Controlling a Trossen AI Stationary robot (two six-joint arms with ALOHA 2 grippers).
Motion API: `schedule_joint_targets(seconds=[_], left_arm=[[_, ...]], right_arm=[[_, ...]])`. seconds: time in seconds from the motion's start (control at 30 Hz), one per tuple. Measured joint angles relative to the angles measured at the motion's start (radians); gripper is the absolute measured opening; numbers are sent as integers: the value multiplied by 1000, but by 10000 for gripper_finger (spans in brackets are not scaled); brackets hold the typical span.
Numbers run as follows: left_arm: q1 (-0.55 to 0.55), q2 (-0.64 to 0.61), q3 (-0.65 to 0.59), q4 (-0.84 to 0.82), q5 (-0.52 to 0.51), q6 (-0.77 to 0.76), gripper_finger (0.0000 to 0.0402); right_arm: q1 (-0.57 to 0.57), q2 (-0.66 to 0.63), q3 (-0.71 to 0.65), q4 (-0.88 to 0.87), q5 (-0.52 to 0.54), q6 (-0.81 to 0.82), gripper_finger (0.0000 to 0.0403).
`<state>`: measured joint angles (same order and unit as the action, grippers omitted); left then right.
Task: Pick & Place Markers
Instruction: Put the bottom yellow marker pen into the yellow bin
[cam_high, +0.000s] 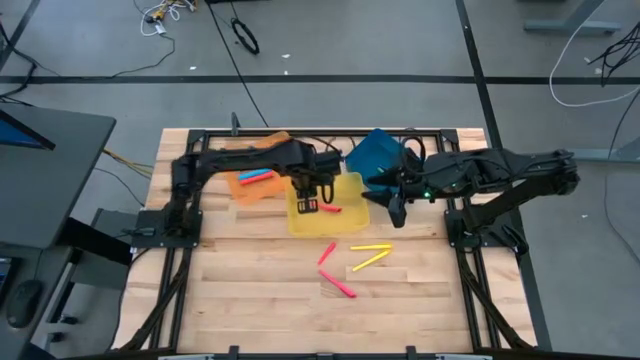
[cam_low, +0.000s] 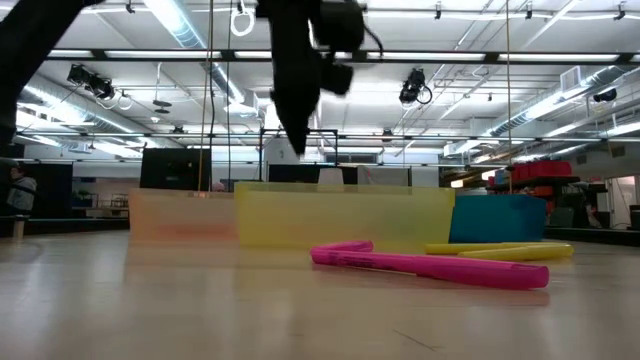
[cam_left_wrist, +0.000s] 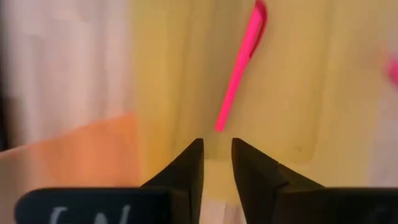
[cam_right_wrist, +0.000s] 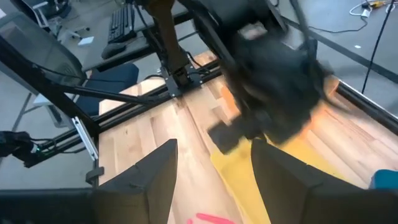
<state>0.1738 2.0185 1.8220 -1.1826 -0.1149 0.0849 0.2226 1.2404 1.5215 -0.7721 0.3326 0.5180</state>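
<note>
Wooden tabletop (cam_high: 260, 290), left gripper (cam_high: 306, 206) over yellow tray (cam_high: 352, 184), fingers (cam_left_wrist: 186, 168) slightly parted, empty, pink marker (cam_left_wrist: 239, 65) inside tray, right gripper (cam_high: 396, 213) half open, empty.

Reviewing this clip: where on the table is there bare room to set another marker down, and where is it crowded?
Bare wood lies left of the loose pink markers, below the orange tray, and along the table's near edge under the lowest pink marker. Crowded: the yellow tray under the left gripper, the right gripper by the blue tray, and the yellow markers.
</note>
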Motion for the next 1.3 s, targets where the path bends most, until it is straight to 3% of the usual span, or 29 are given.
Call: schedule_joint_targets(seconds=[0.2, 0.37, 0.53, 0.63, 0.8, 1.0, 1.3], left_arm=[[-33, -149, 71, -49, -30, -14, 44], [-37, -181, 129, -66, -31, 4, 6], [-44, -183, 151, -46, -25, -35, 6], [-50, -224, 121, 75, -23, -72, 4], [-55, -354, -25, 302, -23, -128, 3], [-71, -528, -308, 524, -41, -206, 2], [-199, -808, -688, 984, -61, -231, 1]], right_arm=[[0, -24, 0, -8, 0, 1, 206], [-1, -25, 0, -7, 1, -5, 206], [-1, -25, 0, -13, 1, -11, 206], [-1, -28, 0, -23, 1, -11, 206], [1, -31, 0, -48, 2, 6, 206], [2, -31, 0, -56, 3, 5, 206], [-7, -26, 0, -83, -11, 27, 206]])
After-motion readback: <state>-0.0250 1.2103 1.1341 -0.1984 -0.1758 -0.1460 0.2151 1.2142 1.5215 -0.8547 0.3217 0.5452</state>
